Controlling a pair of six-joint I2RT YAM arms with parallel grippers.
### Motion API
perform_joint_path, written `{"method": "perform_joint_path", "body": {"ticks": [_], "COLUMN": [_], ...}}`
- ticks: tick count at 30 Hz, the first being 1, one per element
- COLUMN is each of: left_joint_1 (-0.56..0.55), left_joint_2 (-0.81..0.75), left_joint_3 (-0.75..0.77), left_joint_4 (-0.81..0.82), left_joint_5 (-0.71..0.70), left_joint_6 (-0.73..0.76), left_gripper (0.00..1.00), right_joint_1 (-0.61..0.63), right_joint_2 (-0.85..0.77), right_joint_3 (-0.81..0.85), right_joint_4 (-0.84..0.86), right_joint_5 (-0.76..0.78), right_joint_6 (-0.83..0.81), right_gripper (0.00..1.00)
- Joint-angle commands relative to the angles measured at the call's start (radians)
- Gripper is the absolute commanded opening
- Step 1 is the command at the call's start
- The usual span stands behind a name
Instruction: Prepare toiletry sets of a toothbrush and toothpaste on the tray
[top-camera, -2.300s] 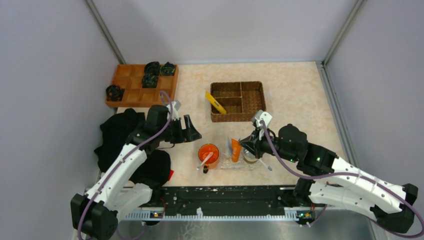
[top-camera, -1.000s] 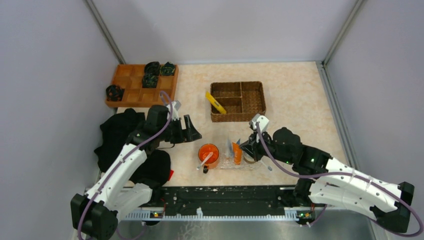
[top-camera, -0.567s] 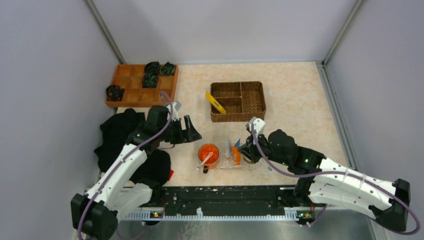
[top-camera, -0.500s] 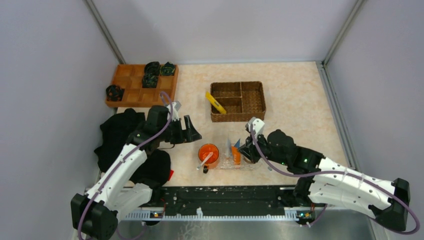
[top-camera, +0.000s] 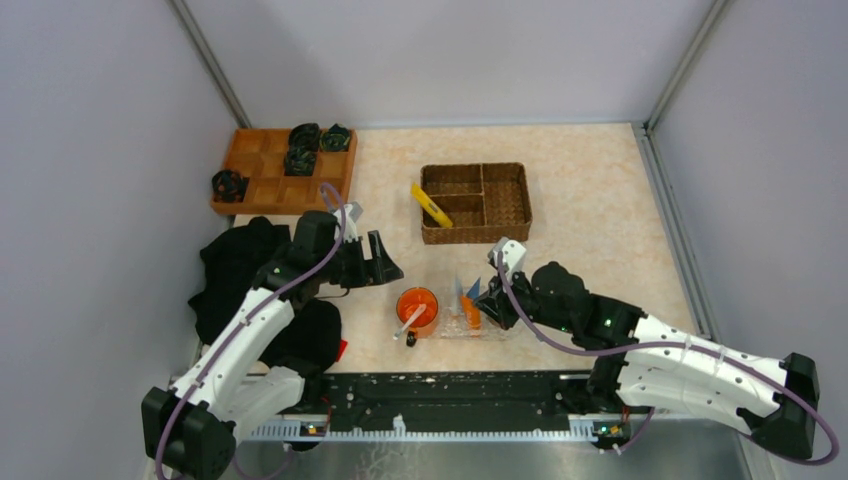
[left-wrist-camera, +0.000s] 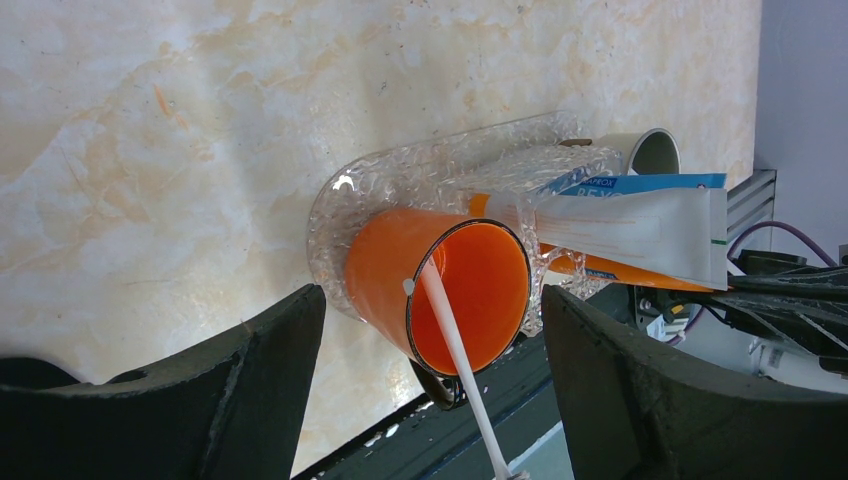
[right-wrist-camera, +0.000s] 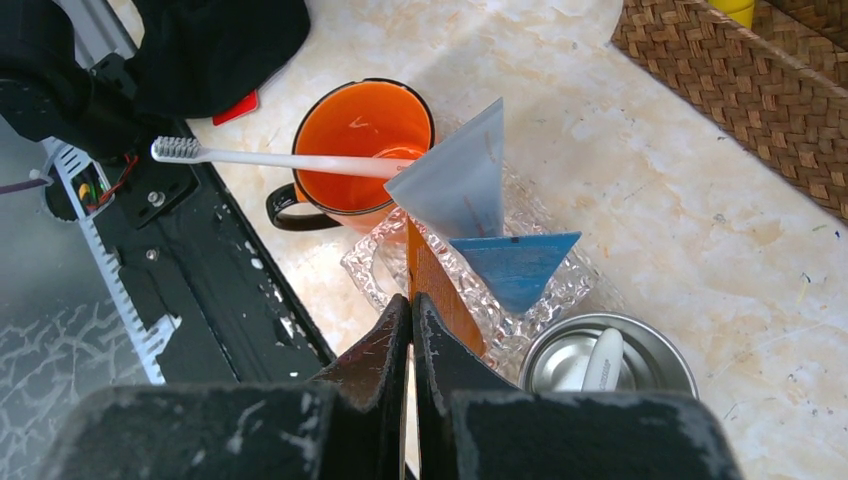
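- Right gripper (right-wrist-camera: 412, 300): jaws pressed fully together, tip low over the tray (right-wrist-camera: 365, 265). The orange tube (right-wrist-camera: 450, 305) meets the fingertips edge-on. Whether its thin edge is pinched or merely touched cannot be told.
- Left gripper (left-wrist-camera: 432, 300): jaws spread wide and holding nothing. It hovers apart from the orange mug (left-wrist-camera: 440, 290), on the mug's far-left side.
- Task items: three tubes crowd together on the clear tray, between the mug and the steel cup (right-wrist-camera: 610, 370). They are the orange one, a blue tube (right-wrist-camera: 515, 265) and a pale tube (right-wrist-camera: 455, 180).
- One toothbrush (right-wrist-camera: 290, 160) leans in the mug, bristles out over the rim toward the arm bases. A white handle stands in the steel cup.
- Mug position: at the tray's left end. Whether it stands on the tray or against it cannot be told.
- Governing relation: the orange tube lies directly ahead of the right fingertips, standing upright, its long axis running roughly up from the table. The right arm is clearly the nearer one.
- Assessment: sets not yet paired. Any grip must close across the tube's thin face without toppling its neighbours.
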Motion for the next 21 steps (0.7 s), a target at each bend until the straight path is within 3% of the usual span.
{"method": "perform_joint_path", "body": {"ticks": [1,15,21], "left_joint_1": [0.005,0.005,0.006], "left_joint_2": [-0.014,-0.015,0.056], "left_joint_3": [-0.001,-0.010,0.087], "left_joint_4": [-0.009,0.007,0.018], "left_joint_5": [0.015,0.019,0.007], "left_joint_6": [0.007,0.004,0.012], "left_gripper": [0.85,0.85,0.87], "right_joint_1": [0.013,0.023,0.024], "right_joint_2": [-0.003,-0.027,-0.090], "right_joint_3": [-0.003,0.006,0.081], "right_joint_4": [0.060,0.025,-0.051], "right_joint_5": [-0.005,0.003,0.027], "right_joint_6": [0.015,0.026,0.031], "right_gripper": [0.02,0.12,0.15]}}
